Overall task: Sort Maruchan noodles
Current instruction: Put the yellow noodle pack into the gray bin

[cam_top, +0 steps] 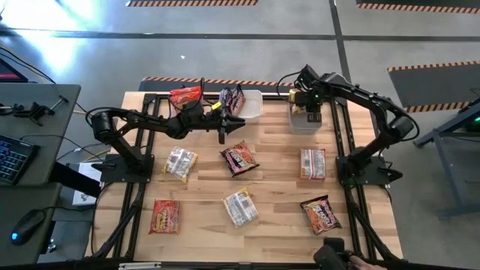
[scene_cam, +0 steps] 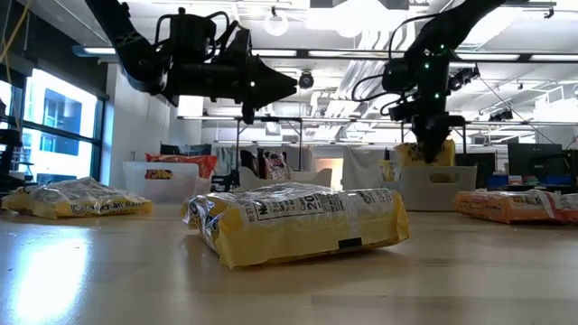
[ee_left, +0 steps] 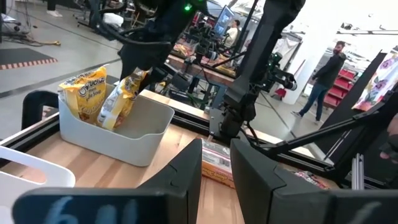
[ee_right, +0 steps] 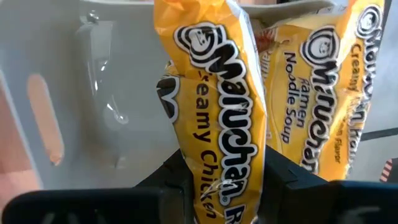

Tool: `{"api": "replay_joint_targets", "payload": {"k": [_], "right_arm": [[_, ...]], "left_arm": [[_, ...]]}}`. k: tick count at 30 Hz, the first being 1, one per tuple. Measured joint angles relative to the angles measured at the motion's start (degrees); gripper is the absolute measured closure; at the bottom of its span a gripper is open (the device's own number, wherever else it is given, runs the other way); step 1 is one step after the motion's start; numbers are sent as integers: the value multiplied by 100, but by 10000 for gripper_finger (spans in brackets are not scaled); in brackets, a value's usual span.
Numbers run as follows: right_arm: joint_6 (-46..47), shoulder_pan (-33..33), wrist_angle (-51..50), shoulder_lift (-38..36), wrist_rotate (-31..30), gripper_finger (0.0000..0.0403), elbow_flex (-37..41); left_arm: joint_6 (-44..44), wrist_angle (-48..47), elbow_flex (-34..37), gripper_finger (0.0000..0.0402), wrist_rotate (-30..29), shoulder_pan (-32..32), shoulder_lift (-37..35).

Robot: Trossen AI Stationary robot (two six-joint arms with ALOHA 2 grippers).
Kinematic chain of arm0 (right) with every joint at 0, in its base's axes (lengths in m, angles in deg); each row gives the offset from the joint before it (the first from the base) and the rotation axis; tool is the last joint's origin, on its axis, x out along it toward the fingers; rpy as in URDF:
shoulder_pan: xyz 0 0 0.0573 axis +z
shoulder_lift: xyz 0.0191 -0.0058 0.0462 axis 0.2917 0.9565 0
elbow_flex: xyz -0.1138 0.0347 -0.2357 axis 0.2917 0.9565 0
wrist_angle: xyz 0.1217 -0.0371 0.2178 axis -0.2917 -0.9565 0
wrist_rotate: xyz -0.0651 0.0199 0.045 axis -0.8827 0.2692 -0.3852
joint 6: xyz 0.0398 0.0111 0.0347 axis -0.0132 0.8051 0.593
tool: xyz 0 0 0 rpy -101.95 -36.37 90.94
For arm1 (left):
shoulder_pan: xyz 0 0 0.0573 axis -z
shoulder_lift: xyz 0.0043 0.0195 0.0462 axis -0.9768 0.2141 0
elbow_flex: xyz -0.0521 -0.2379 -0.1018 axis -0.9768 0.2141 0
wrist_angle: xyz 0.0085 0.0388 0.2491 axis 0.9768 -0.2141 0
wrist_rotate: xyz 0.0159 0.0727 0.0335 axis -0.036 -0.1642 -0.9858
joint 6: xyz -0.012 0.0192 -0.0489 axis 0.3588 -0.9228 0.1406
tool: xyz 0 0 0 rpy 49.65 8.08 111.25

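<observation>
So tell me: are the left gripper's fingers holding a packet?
No. In the left wrist view the left gripper has nearly closed fingers with only the table and a packet lying on it showing between them.

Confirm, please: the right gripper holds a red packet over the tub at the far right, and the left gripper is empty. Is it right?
Not quite. The packet in the right gripper is yellow, not red, as the right wrist view shows. It is indeed at the far right tub, and the left gripper is empty.

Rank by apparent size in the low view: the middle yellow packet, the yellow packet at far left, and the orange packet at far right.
1. Middle yellow packet, largest, though it lies nearest the camera.
2. and 3. Far-left yellow packet and far-right orange packet look alike; the orange one is cut off, so no ranking.
</observation>
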Motion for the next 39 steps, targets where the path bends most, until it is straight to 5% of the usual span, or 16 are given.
{"api": "replay_joint_targets", "payload": {"k": [13, 30, 39], "right_arm": [[202, 44, 251, 438, -61, 307, 0], [736, 98, 635, 665, -928, 221, 0], [1609, 83, 612, 665, -1612, 213, 0]], "left_arm": [[-133, -7, 0, 328, 20, 122, 0], [-133, -9, 0, 328, 24, 382, 0], [-125, -15, 0, 328, 24, 379, 0]]}}
